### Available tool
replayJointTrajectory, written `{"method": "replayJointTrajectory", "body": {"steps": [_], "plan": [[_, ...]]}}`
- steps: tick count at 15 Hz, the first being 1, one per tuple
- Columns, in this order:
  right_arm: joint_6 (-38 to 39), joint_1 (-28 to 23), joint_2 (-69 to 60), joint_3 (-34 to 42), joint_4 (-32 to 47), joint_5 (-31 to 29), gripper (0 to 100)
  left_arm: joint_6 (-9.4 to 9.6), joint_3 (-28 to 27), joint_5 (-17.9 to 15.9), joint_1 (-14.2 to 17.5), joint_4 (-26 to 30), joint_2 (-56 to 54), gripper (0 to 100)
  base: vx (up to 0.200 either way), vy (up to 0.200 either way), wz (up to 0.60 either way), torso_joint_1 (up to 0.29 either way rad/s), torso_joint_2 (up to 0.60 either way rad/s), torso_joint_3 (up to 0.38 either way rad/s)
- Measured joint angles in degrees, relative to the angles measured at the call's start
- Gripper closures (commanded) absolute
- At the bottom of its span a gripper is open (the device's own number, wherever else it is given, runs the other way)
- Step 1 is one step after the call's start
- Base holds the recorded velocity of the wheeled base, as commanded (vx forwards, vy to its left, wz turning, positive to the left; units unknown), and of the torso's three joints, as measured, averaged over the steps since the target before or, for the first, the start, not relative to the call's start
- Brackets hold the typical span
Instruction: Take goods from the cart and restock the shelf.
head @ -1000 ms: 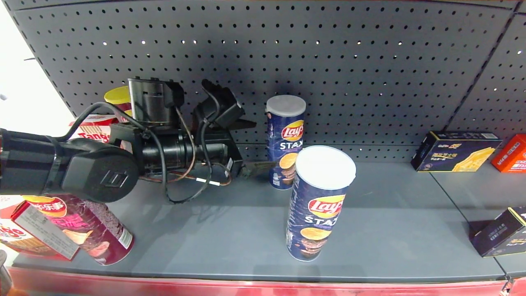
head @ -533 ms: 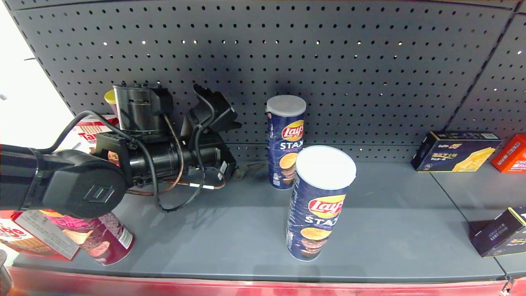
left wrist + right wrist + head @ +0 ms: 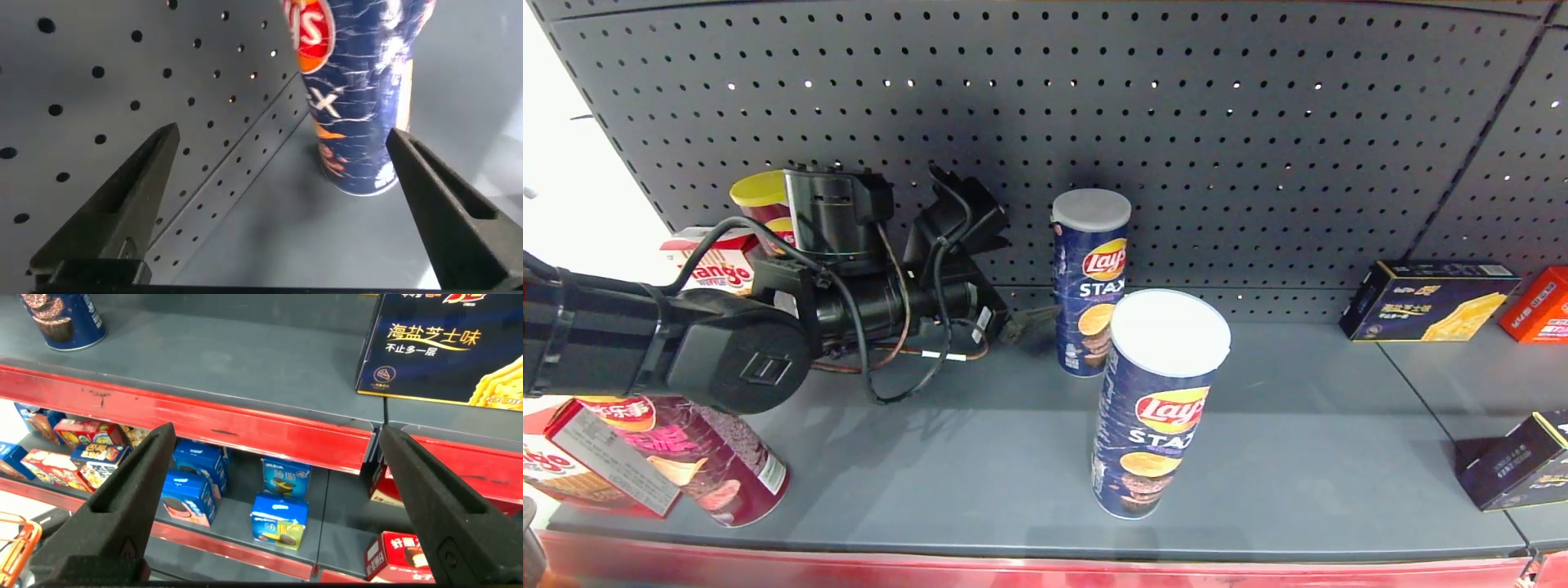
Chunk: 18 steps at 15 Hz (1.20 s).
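Observation:
Two blue chip cans stand upright on the grey shelf [image 3: 1298, 441]: a rear can [image 3: 1089, 282] near the pegboard and a front can [image 3: 1156, 400] closer to the edge. My left gripper [image 3: 1013, 282] hangs just left of the rear can, open and empty, a short gap away. In the left wrist view the rear can [image 3: 359, 90] stands beyond and between the spread fingers [image 3: 122, 212] of the left gripper [image 3: 278, 204]. My right gripper [image 3: 278, 506] is open and empty in front of the red shelf edge [image 3: 245, 416], with the front can's base [image 3: 65, 318] at the frame corner.
A maroon can [image 3: 719, 461] and red boxes [image 3: 572, 474] lie at the front left. A yellow-lidded can [image 3: 760, 192] stands behind my left arm. Dark boxes [image 3: 1429, 298] [image 3: 1515, 461] and an orange box [image 3: 1539, 306] sit at the right. Blue boxes [image 3: 278, 506] fill a lower shelf.
My left arm drew back to the left away from the rear can, then came partway back toward it. The gripper stayed open. Both cans kept still.

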Motion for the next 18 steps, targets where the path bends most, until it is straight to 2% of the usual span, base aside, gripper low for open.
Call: {"method": "replayJointTrajectory", "body": {"steps": [11, 15, 18], "plan": [[-0.02, 0.0, 0.0, 0.0, 0.0, 0.0, 0, -0.27, -0.72, 1.84, 0.37, -0.4, 2.08, 0, 0.0, 0.0, 0.0, 0.0, 0.0, 0.0], [-0.02, 0.0, 0.0, 0.0, 0.0, 0.0, 0, -2.18, -2.54, 3.51, 0.28, -2.49, 3.35, 0, 0.0, 0.0, 0.0, 0.0, 0.0, 0.0], [-0.02, 0.0, 0.0, 0.0, 0.0, 0.0, 0, -2.18, -1.71, 3.54, 0.2, -2.88, 3.77, 0, 0.0, 0.0, 0.0, 0.0, 0.0, 0.0]]}}
